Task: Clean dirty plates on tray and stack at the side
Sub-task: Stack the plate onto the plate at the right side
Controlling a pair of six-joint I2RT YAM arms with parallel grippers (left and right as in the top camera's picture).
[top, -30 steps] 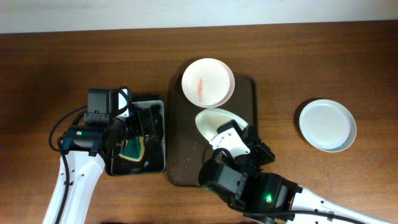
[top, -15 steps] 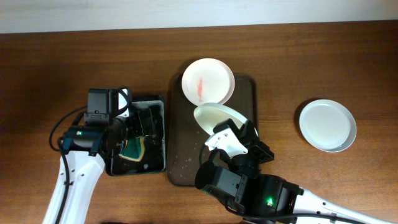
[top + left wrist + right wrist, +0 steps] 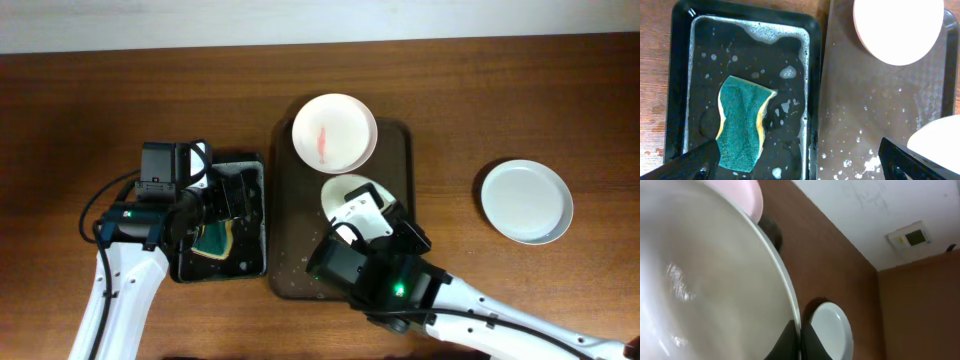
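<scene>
- Over the middle of the brown tray, the right gripper is clamped on the rim of a tilted white plate.
- At the tray's far end sits a second plate with a red smear at its centre, its edge reaching past the tray's rim.
- Well apart, on the right side of the table, lies a plain white plate.
- The left gripper hangs spread wide above the black tray, where a green-and-yellow sponge lies in soapy water, clear of both fingers.
</scene>
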